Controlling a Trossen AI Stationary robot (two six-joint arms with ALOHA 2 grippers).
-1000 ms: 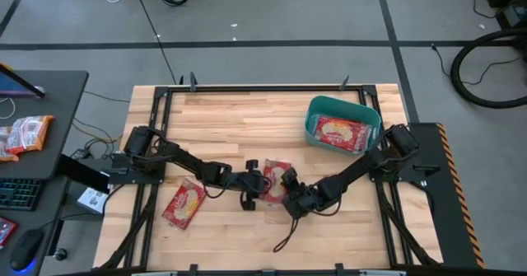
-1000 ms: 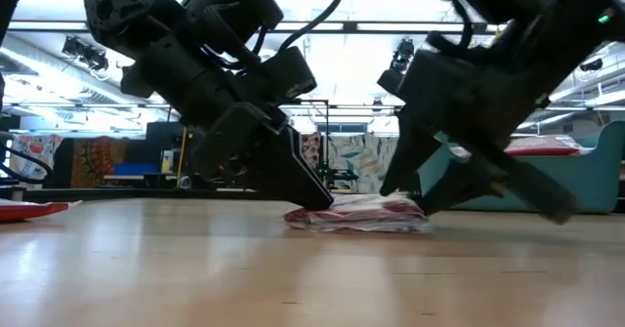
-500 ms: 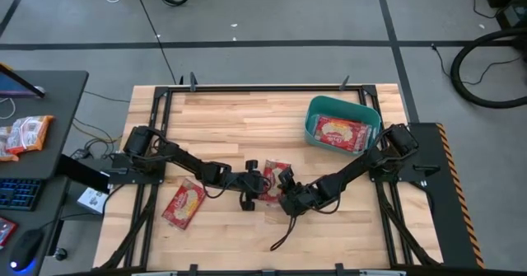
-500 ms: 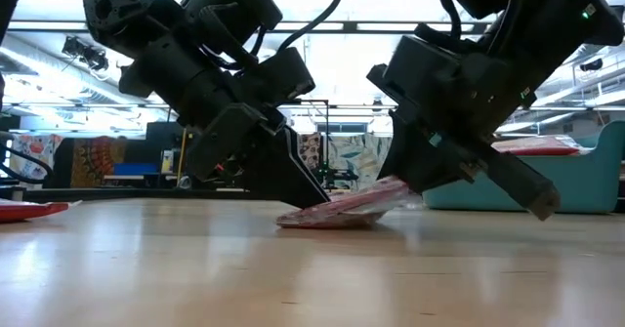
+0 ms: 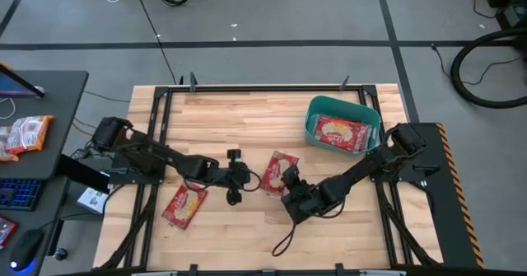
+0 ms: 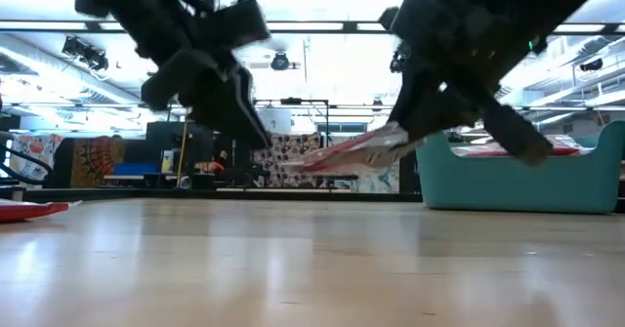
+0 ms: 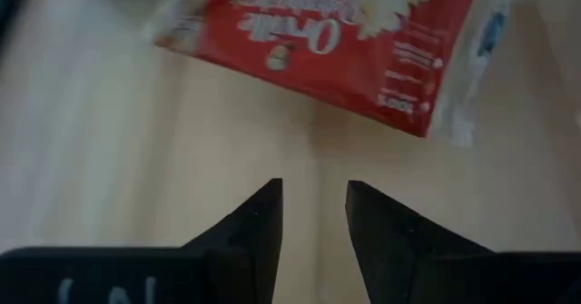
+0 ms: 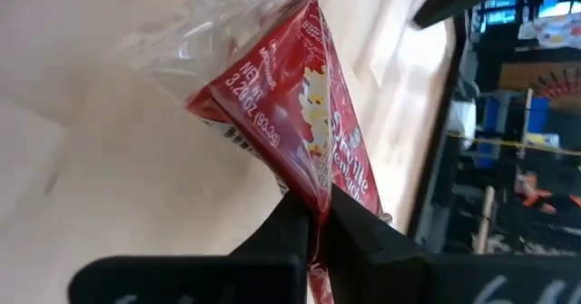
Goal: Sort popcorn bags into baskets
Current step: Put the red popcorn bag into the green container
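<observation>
My right gripper (image 5: 287,182) is shut on a red popcorn bag (image 5: 279,166) at the table's middle; the low view shows this bag (image 6: 347,152) in the air. My left gripper (image 5: 233,178) hovers just left of it, its fingers (image 7: 313,215) a narrow gap apart and empty, and the held bag (image 7: 336,32) shows ahead of them. A second popcorn bag (image 5: 184,203) lies flat on the table at the near left. The teal basket (image 5: 314,115) stands at the far right with a popcorn bag (image 5: 338,133) lying in it. My right gripper pinches the bag's edge (image 8: 314,193) between its two fingers, at the bag's near right end. The fingers slant down from the table's right. The bag is lifted clear of the table and tilted, its held end (image 6: 391,138) highest and its free end (image 6: 305,163) drooping toward the left.
A dark cable (image 5: 285,238) hangs in a loop from my right arm's wrist. Orange-and-white packets (image 5: 25,133) lie on a side desk left of the table. The table's bare wood (image 5: 247,119) stretches between the basket and the far left corner.
My right gripper has taken hold of the bag's right end and gone up: first that end tipped up, then the whole bag came clear of the table. My left gripper has drawn back from the bag toward the table's left and risen.
</observation>
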